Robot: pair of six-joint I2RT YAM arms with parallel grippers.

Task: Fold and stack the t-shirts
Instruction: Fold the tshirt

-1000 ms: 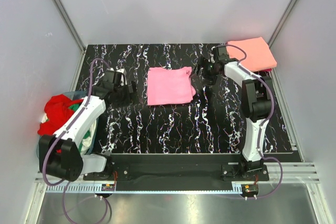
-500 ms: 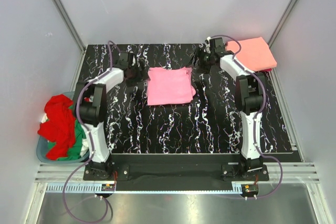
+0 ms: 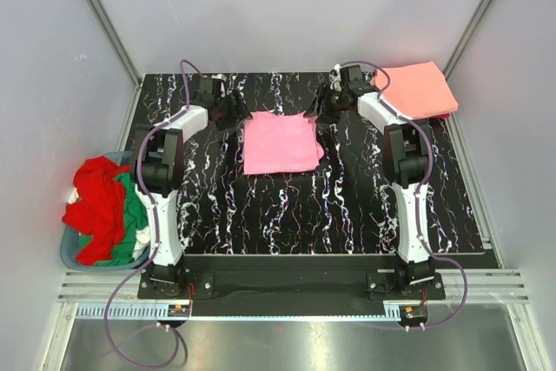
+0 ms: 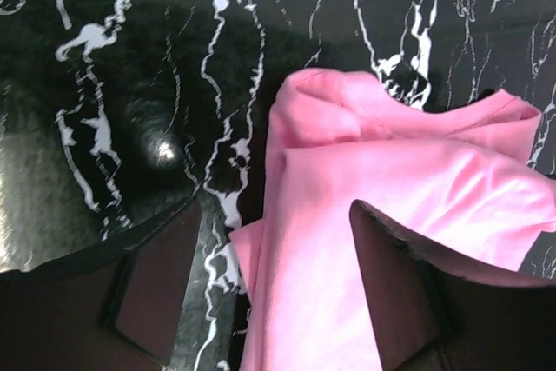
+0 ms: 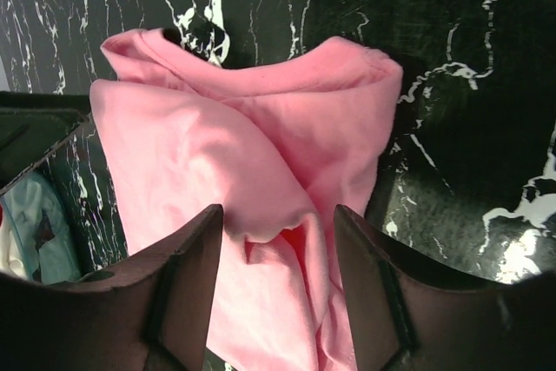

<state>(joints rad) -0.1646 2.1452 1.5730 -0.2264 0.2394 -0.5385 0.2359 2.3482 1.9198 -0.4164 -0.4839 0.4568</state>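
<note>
We hover at the folded bubblegum-pink cloth t-shirt (image 3: 280, 142)
It lies midway on the black marbled worktop (image 3: 347, 206); our left fingers (image 4: 152, 297) and right fingers (image 5: 187, 288) gape over its far corners, we judge to pinch and carry it onto the folded salmon-orange shirt (image 3: 419, 89) far right

Pale grey walls (image 3: 287, 6) enclose a black white-veined marble tabletop (image 3: 287, 215).

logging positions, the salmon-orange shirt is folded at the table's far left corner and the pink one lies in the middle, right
No: the salmon-orange shirt sits at the far right corner, not the left, as the top external view shows. The pink shirt does lie in the middle.
</note>
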